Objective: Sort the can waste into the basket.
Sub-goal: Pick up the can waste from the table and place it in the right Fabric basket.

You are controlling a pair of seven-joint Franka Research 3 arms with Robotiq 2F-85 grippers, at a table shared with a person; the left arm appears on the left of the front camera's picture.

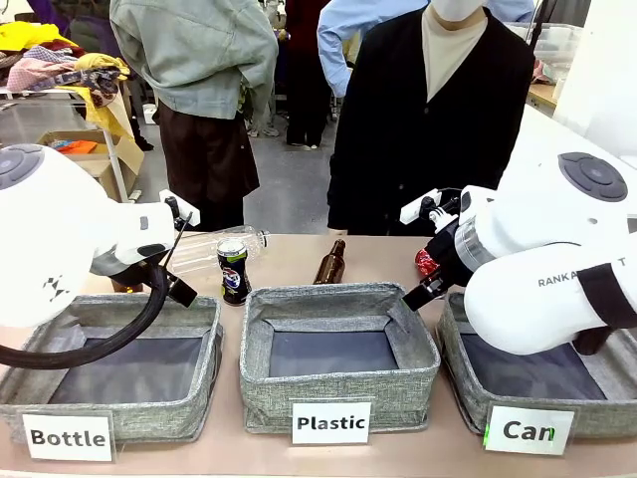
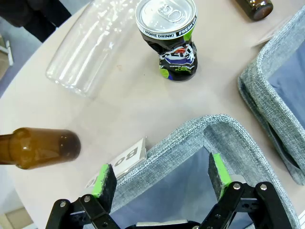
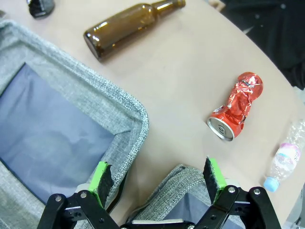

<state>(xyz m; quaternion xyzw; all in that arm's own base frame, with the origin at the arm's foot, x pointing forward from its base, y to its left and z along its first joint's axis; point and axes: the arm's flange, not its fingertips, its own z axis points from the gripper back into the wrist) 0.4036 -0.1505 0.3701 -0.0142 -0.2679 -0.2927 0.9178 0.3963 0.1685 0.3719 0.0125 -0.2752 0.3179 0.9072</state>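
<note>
Red crushed metal can (image 3: 237, 106) lies beyond my right gripper (image 3: 156, 168); both it and my left gripper (image 2: 161, 166) gape empty.

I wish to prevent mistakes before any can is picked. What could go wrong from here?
1. The red can lies crushed on its side; the open right gripper could slip on its uneven skin or push it away.
2. The black can stands near a clear bottle, far from the Can basket; the open left gripper may bump the bottle.
</note>
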